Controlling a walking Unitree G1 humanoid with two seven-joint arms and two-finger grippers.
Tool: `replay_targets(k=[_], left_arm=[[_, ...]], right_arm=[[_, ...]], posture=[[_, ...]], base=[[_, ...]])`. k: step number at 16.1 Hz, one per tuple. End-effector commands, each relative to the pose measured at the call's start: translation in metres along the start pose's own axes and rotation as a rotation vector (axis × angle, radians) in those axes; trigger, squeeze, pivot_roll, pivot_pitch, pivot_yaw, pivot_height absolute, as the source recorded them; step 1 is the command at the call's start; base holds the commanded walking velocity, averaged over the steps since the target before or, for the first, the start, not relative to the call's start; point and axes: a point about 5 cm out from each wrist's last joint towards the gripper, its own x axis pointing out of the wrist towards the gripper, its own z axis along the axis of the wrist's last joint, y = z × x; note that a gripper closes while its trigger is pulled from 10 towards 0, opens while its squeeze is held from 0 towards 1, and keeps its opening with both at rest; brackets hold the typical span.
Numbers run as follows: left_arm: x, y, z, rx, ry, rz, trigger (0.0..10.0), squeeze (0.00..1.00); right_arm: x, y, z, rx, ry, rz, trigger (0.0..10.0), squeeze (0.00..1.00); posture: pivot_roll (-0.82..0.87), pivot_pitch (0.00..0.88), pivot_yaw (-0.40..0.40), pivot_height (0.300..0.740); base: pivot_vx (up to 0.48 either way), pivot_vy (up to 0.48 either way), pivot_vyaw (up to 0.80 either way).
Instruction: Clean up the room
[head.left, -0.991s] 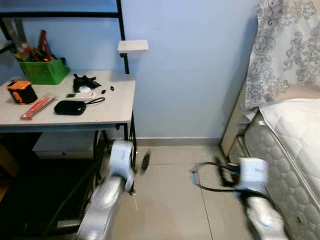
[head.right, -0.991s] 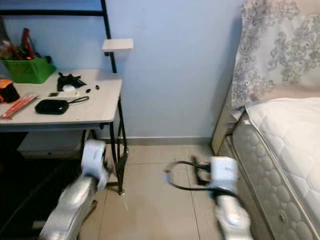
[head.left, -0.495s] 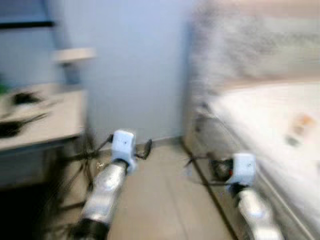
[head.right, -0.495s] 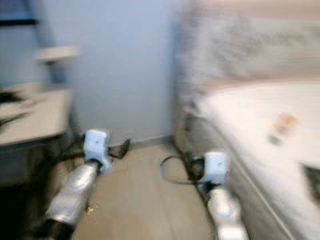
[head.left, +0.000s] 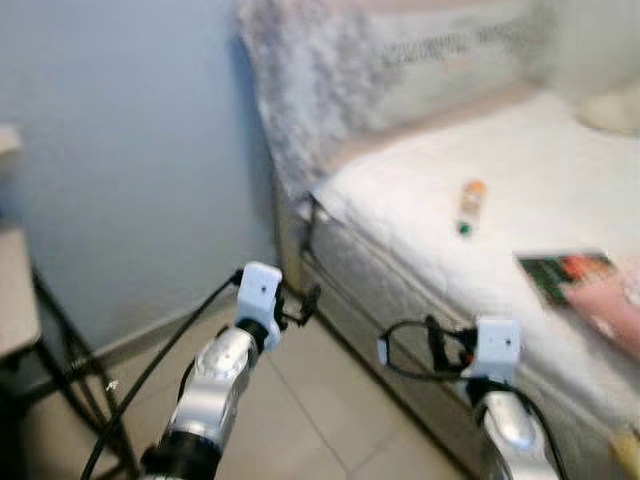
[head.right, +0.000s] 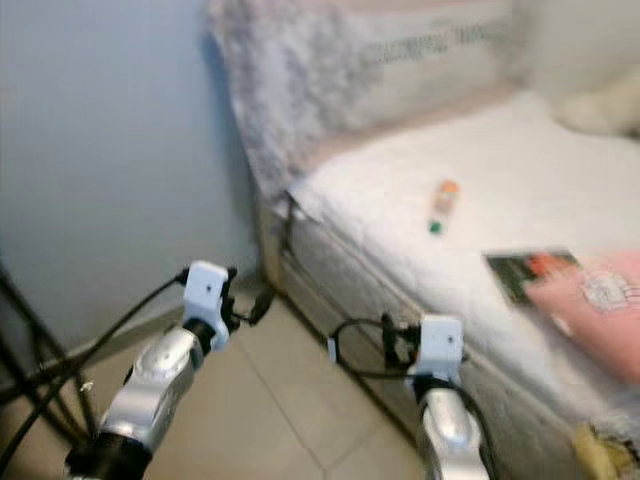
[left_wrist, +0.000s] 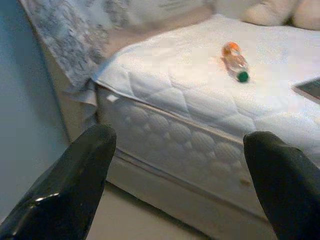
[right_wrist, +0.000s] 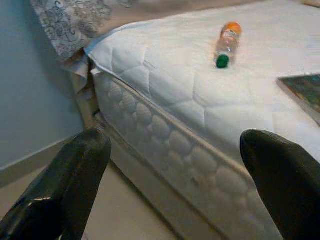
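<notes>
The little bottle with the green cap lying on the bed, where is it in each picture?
Left eye view: the small clear plastic bottle with a green cap and orange label lies on the white quilted mattress, right of centre.
Right eye view: same spot.
Left wrist view: upper right.
Right wrist view: top, right of centre.
Shared landmark: the mattress corner by the blue wall.

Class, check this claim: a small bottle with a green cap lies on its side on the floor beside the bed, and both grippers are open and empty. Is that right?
Not quite. The bottle lies on its side on the white mattress, not on the floor; the right wrist view shows it plainly. The rest holds: the cap is green, and the left gripper and right gripper are both open and empty.
</notes>
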Motion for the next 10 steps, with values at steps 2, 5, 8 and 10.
replay_targets(k=[2, 5, 8, 10], left_arm=[[0.003, 0.005, 0.007, 0.022, -0.033, 0.046, 10.0, 0.00], [-0.001, 0.020, 0.016, -0.001, -0.099, 0.144, 10.0, 0.00], [0.002, 0.009, 0.013, 0.021, -0.089, 0.091, 10.0, 0.00], [0.004, -0.002, 0.012, -0.016, -0.106, 0.070, 10.0, 0.00]], right_arm=[[0.007, -0.003, 0.015, -0.039, -0.072, -0.004, 10.0, 0.00], [0.002, -0.018, 0.022, 0.007, -0.134, -0.130, 10.0, 0.00], [0.000, -0.018, 0.014, 0.014, -0.107, -0.126, 10.0, 0.00], [-0.003, 0.009, 0.013, -0.024, -0.108, 0.011, 10.0, 0.00]], posture=[[0.06, 0.000, 0.003, 0.740], [0.06, 0.000, 0.006, 0.740], [0.06, 0.000, 0.001, 0.740], [0.05, 0.000, -0.003, 0.740]], base=[[0.000, 0.221, -0.76], [0.000, 0.000, -0.76], [0.000, 0.000, -0.76], [0.240, 0.000, -0.68]])
